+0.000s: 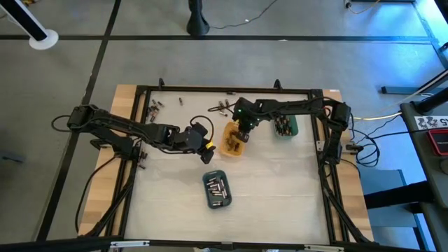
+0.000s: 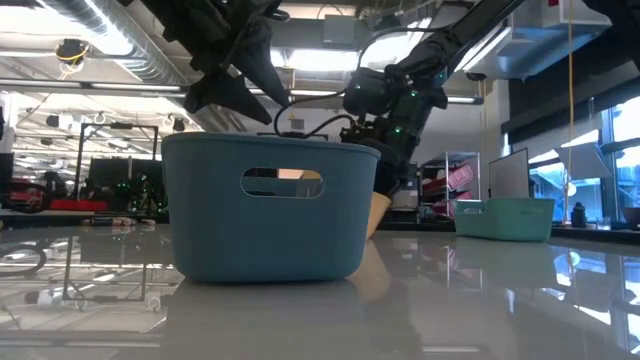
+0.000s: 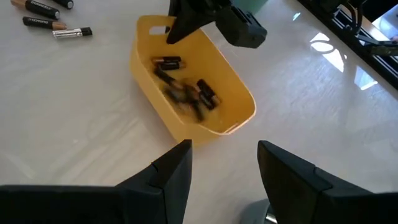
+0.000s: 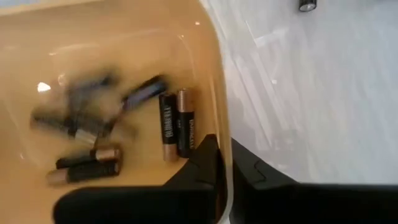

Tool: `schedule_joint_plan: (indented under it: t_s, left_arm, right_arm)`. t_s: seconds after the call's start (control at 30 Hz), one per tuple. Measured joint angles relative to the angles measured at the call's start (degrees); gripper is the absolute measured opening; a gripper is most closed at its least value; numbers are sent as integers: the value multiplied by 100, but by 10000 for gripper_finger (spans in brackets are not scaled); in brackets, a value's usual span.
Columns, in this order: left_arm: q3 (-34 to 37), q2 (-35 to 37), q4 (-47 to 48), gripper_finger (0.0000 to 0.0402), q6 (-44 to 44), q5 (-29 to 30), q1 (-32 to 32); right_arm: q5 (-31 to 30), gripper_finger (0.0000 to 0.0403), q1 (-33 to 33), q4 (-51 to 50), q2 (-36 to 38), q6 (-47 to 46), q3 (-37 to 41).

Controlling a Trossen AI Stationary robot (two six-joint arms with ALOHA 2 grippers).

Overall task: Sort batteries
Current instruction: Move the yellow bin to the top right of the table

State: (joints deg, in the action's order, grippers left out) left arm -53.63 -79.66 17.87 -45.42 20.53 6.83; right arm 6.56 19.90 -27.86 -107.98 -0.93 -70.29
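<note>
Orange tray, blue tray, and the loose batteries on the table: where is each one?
Orange tray (image 3: 149, 68): left wrist view, its long side wall.
Blue tray (image 2: 265, 225): low view, its front wall below the handle slot.
Loose batteries (image 3: 71, 33): left wrist view, the silvery cell's middle.

The high view looks straight down from well above, taking in the whole table (image 1: 280, 203), both arms and the floor around it, while the low view sits at table-top height just behind the blue tray (image 2: 265, 205), facing level across into the room. The left wrist view looks down from a little way off at the orange tray (image 3: 186, 127); the right wrist view hangs just above that same tray (image 4: 124, 56), which the high view shares.
</note>
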Motion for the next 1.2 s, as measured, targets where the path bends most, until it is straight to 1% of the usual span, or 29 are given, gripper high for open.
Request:
schedule_joint_plan:
  t_s: [0.1,0.23,0.3,0.4,0.53,0.67,0.77,0.87,1.1,1.2]
  left_arm:
    - [0,0,-4,172,-27,0,0]
    - [0,0,-4,172,-58,0,7]
    - [0,0,-4,172,-62,0,7]
    - [0,0,-4,172,-63,0,4]
    - [0,0,-4,172,-65,0,4]
    - [0,0,-4,172,-65,0,4]
    - [0,0,-2,172,-65,2,15]
    - [0,0,-2,172,-65,2,20]
    - [0,0,-3,172,-65,2,17]
    - [0,0,-4,172,-95,2,39]
  right_arm:
    - [9,18,74,-163,7,207,-8]
    - [34,6,302,-430,28,502,-19]
    - [-8,8,475,-780,34,690,-115]
    - [-354,6,700,-1495,12,1142,-372]
    - [-901,4,955,-2156,13,1872,-838]
    - [-1028,3,1150,-2504,11,2645,-998]
    - [-1051,3,1270,-2608,7,2927,-964]
    - [-1090,3,1360,-2620,-4,2983,-849]
    - [-1048,3,1351,-2459,-2,2973,-753]
    - [-1054,3,1351,-2403,-2,2802,-753]
